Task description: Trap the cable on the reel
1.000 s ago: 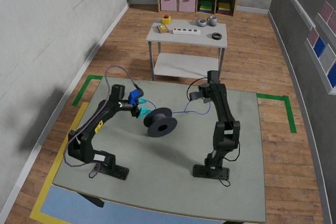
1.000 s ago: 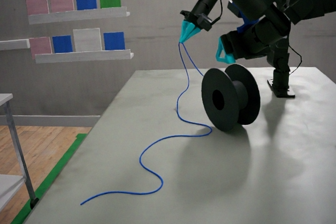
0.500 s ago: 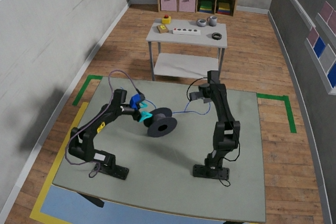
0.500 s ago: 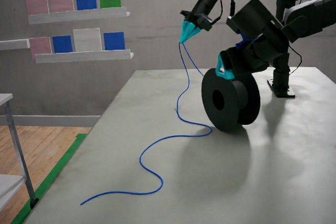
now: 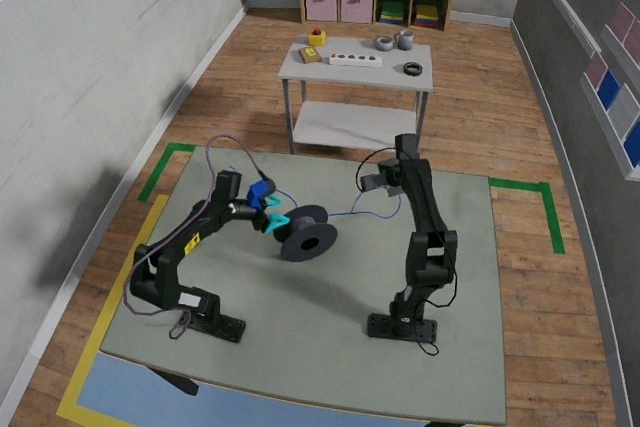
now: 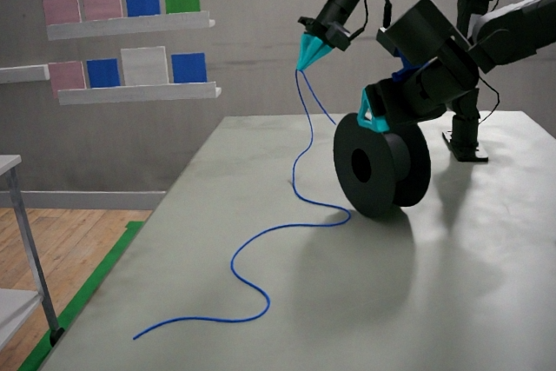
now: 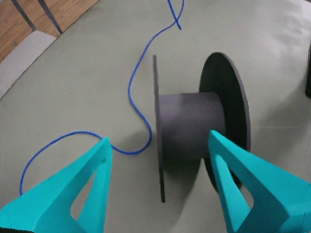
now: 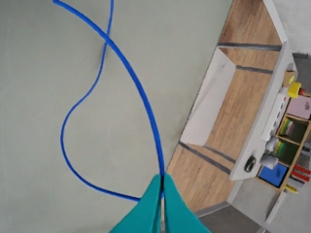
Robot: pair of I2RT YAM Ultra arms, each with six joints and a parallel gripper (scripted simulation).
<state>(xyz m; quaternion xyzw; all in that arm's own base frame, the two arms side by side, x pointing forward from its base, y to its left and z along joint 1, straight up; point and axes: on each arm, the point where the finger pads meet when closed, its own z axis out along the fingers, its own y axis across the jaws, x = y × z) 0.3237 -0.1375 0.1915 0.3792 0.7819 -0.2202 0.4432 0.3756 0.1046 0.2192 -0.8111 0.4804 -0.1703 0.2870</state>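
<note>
The dark reel [image 5: 308, 236] [image 6: 373, 169] [image 7: 189, 126] stands on its two flange rims on the grey table [image 5: 310, 339]. My left gripper [image 5: 281, 211] [image 7: 158, 140] is open and right at the reel's top. Its cyan fingers are spread to either side of one flange, and one cyan finger [image 6: 370, 115] sits by the near flange. The blue cable [image 5: 361, 213] [image 6: 251, 241] [image 7: 139, 68] [image 8: 139, 91] runs past the reel and snakes over the table. My right gripper [image 6: 298, 68] [image 8: 162, 182] is shut on the cable near one end and holds that part high above the table.
The cable's free end [image 6: 135, 337] lies far out on the table. The two arm bases [image 5: 211, 321] [image 5: 400, 326] stand at the table's front. A small side table [image 5: 356, 68] with several objects stands beyond the far edge.
</note>
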